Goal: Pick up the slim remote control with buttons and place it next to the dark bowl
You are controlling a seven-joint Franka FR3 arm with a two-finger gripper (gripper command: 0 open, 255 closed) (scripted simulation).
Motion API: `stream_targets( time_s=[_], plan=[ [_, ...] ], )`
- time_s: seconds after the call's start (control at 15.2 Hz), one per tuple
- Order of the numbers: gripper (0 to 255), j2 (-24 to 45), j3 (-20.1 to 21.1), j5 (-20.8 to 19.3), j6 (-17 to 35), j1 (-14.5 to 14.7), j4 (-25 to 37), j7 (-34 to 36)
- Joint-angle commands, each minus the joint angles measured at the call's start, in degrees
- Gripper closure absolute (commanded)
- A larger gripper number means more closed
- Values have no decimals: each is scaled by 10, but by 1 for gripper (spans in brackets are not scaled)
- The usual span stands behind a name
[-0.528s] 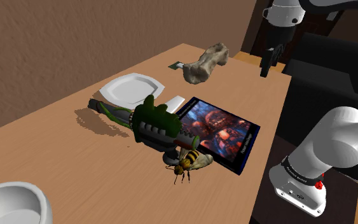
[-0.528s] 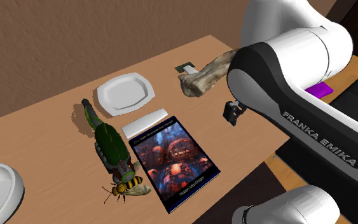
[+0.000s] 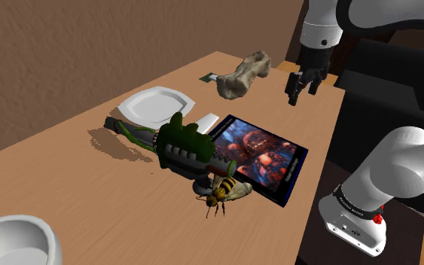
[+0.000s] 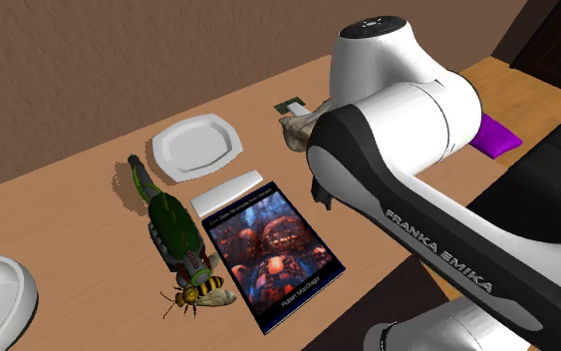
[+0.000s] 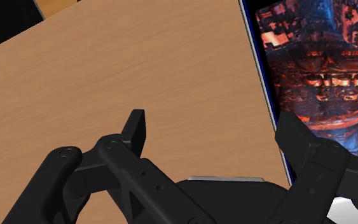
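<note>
I'm on the reach, the first step of the pick; nothing is grasped yet. The gripper (image 3: 301, 86) hangs in the air above the table (image 3: 67, 181), near its edge on the stand's side, just to the right of the bone (image 3: 244, 75) in the shoulder view. Its fingers (image 5: 136, 130) are spread wide with nothing between them but bare table below.

I take the remote (image 4: 226, 191) to be the slim slab drawn plain white. It lies flat between the plate (image 4: 196, 147) and the book (image 4: 273, 254), right against the book's short edge. I can't make out buttons on it. In the wrist view a white patch at the lower right, past the book's edge, looks like one end of it, though I'm not certain.

In my judgement, the next move has to carry the hand over the middle of the slab and turn the wrist so the fingers straddle its narrow width. Then I go straight down. The book sits so close that one finger has very little room on that side, so I should favour the plate side or grip near the free end.

The bowl (image 3: 14, 237) is drawn white, not dark. It sits at the far end of the table, well apart, beyond the green toy (image 3: 180, 144) and the bee (image 3: 221, 192). The carry should go high over both.
</note>
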Motion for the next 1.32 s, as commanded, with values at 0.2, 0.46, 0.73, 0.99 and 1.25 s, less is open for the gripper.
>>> stream_targets(
  time_s=[0.2,0.46,0.73,0.99,1.25],
  plan=[
    [0,48,78,63,51,-17,7,169],
    [0,105,138,95,100,-38,28,297],
    [0,178,196,106,151,-65,64,426],
    [0,264,250,90,200,-96,114,561],
    [0,364,293,41,240,-122,175,704]
  ],
)
